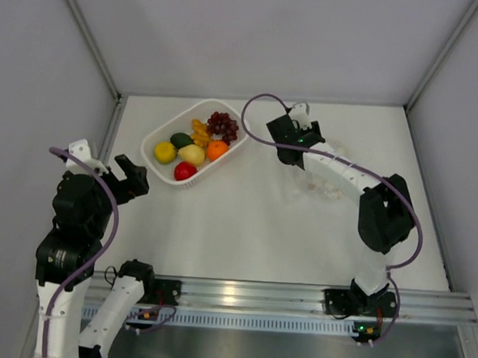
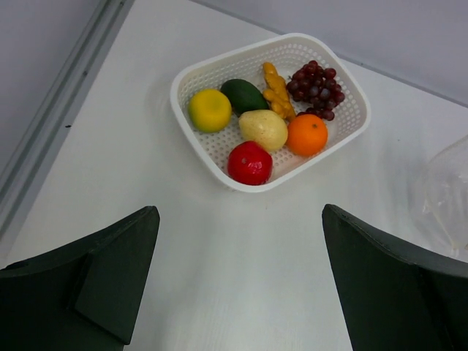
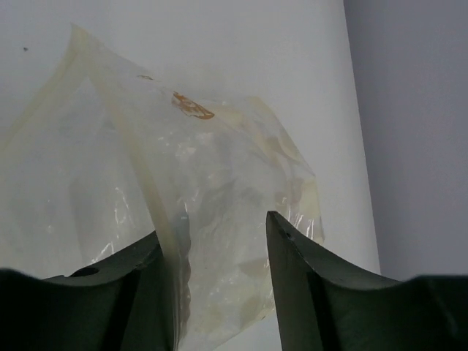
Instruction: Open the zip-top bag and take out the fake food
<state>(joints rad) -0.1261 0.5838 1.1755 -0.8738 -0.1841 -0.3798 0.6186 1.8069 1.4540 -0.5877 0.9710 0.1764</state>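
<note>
The zip-top bag [image 1: 323,182] lies crumpled and empty on the table at the right, and its edge shows in the left wrist view [image 2: 446,196]. My right gripper [image 1: 294,156] hangs over it. In the right wrist view its jaws [image 3: 212,225] stand apart, with the bag [image 3: 205,161] between them and a fold against the left finger. The fake food lies in the white basket [image 1: 155,138]: a red apple [image 2: 248,162], an orange [image 2: 306,134], a lemon, a pale yellow piece [image 2: 210,110], an avocado [image 2: 243,95], grapes [image 2: 314,82] and an orange-yellow piece [image 2: 276,91]. My left gripper [image 1: 137,181] stands open near the basket, holding nothing [image 2: 240,212].
The basket [image 2: 180,79] sits at the back left of the table. Grey walls close in the left, back and right sides. A metal rail [image 1: 280,299] with both arm bases runs along the near edge.
</note>
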